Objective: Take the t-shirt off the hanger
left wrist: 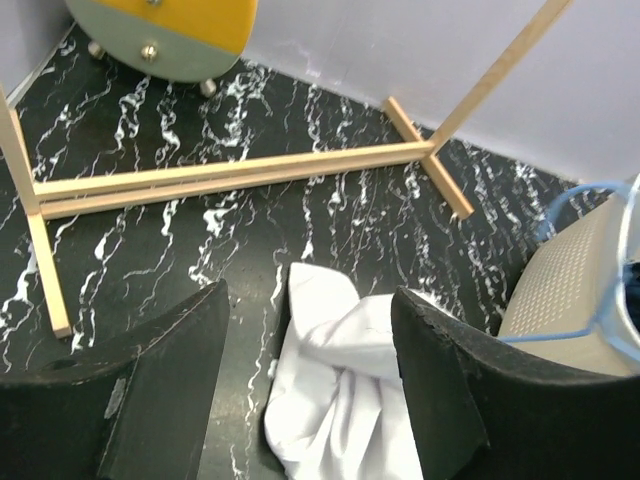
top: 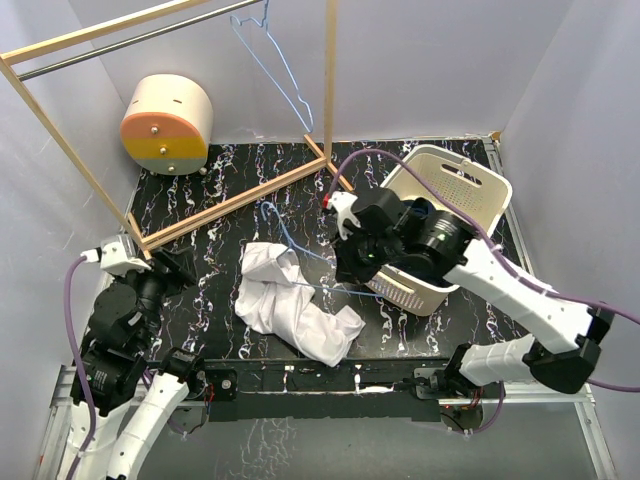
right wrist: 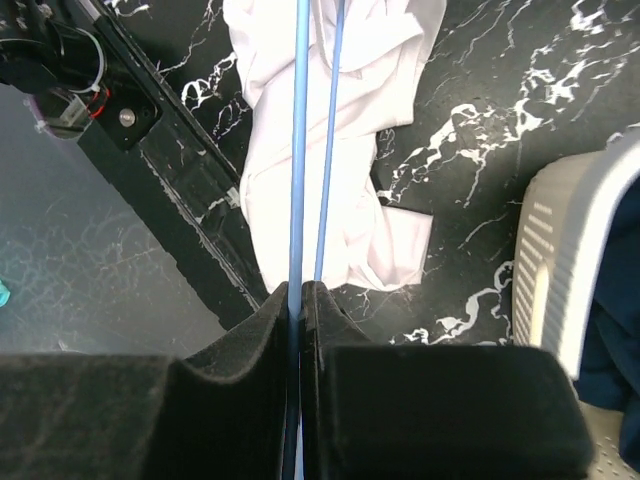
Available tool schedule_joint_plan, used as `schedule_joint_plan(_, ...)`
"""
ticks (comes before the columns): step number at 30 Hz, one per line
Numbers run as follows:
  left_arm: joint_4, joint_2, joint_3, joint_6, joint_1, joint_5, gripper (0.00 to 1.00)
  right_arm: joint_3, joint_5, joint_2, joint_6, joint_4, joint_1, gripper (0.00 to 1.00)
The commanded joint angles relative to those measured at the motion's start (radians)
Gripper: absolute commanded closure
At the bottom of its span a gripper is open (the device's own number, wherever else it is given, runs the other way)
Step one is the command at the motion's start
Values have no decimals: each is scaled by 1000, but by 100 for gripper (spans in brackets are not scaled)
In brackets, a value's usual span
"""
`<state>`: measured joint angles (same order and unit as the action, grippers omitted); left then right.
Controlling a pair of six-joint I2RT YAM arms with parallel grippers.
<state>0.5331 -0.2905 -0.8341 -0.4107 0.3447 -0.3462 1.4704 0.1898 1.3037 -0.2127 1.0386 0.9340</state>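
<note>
The white t-shirt [top: 290, 300] lies crumpled on the black marble table. A blue wire hanger [top: 285, 235] slants above it, its hook toward the far left. My right gripper [top: 350, 272] is shut on the hanger's wire just right of the shirt. In the right wrist view the gripper [right wrist: 300, 290] pinches one blue wire of the hanger [right wrist: 298, 150], and both wires run over the t-shirt [right wrist: 370, 90]. My left gripper [top: 172, 265] hangs left of the shirt. It stands open [left wrist: 310, 300] with nothing held, the t-shirt [left wrist: 340, 380] lying below and to the right of its fingers.
A white laundry basket [top: 480, 190] with dark cloth inside stands behind the right arm. The wooden rack [top: 240, 195] crosses the back left, with a second blue hanger [top: 270, 50] on its rail. A cream and orange drum [top: 168, 122] sits in the far left corner.
</note>
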Motion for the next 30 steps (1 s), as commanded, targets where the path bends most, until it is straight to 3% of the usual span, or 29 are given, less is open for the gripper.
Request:
schedule_joint_plan(1,45,2,34,-7,0,-24,36,120,-101,-124,-22,54,0,92)
schedule_joint_plan(8,62,36,97,-13,1,-17,36,207,-357,-219,-103,182,0,92)
schedule_joint_plan(14,59,50,107,-12,1,-13,37,166,-105,-307,-56,-115,0,92)
schedule_joint_plan(21,72,78,115,-30,1,-33,37,14,72,-350,-22,-423,0,92)
schedule_joint_plan(24,80,87,117,-43,1,-50,38,37,86,-245,-18,-285,-1,92)
schedule_joint_plan(28,85,90,119,-50,1,-56,39,61,-25,-82,-13,45,-1,92)
schedule_joint_plan(30,84,88,119,-52,1,-56,39,28,-64,-95,-18,77,0,92)
